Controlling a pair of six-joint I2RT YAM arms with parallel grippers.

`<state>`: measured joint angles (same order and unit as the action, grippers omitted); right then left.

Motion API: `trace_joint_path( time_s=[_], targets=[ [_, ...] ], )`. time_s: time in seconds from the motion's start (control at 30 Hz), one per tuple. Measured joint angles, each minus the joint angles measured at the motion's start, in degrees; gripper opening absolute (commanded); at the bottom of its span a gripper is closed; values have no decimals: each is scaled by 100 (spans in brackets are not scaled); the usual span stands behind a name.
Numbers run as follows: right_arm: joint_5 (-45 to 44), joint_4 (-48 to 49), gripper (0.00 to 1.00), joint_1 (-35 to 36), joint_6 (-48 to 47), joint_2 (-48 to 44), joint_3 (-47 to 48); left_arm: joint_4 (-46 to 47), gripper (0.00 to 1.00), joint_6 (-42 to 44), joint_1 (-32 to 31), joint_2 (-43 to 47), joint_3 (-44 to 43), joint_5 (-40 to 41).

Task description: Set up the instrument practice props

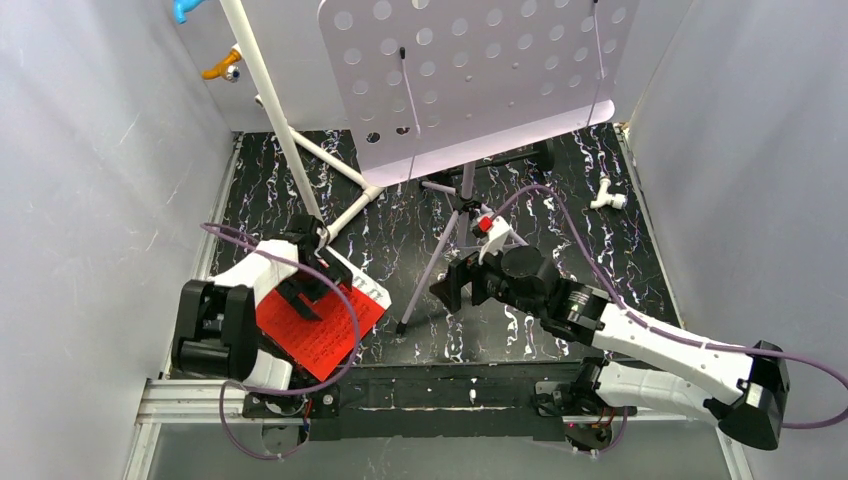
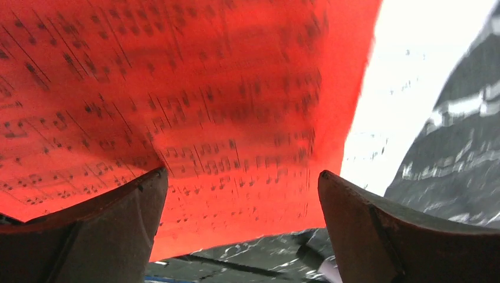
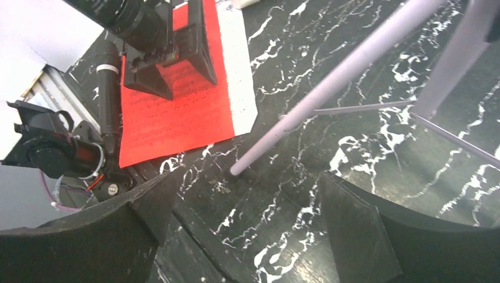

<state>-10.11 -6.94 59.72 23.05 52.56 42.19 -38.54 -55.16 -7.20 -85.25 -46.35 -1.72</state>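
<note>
The lilac perforated music stand (image 1: 470, 80) stands at the back, its tripod legs (image 1: 440, 255) spread on the black marbled table. The red music sheet (image 1: 320, 335) lies on the white music sheet (image 1: 368, 287) at the near left. My left gripper (image 1: 305, 298) is open, pointing down over the red sheet (image 2: 177, 106), with the white sheet (image 2: 407, 88) to its right. My right gripper (image 1: 448, 290) is open and empty, raised beside a tripod leg (image 3: 330, 88) whose foot lies ahead of its jaws. A dark round object (image 1: 535, 155), perhaps the microphone, is mostly hidden behind the stand.
The white PVC pipe frame (image 1: 275, 110) slants across the back left, close to my left arm. A white pipe fitting (image 1: 608, 197) lies at the back right. Orange (image 1: 222, 68) and blue (image 1: 185, 10) clips hang on the left of the back wall. Grey walls enclose the table.
</note>
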Motion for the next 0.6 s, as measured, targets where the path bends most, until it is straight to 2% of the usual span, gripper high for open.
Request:
trace_joint_path(
  time_s=[0.17,0.3,0.43,0.6],
  targets=[
    [-197,522,98,511,210,382,-59,-114,98,494,-684,942,61,186],
    [-350,638,98,892,221,599,-85,-413,98,758,-702,1541,-223,608],
    [-560,872,98,1360,177,957,-59,-911,98,546,-699,1965,-308,1143],
    [-765,986,86,1961,101,1958,389,-1121,98,212,-522,2389,-20,1491]
  ],
)
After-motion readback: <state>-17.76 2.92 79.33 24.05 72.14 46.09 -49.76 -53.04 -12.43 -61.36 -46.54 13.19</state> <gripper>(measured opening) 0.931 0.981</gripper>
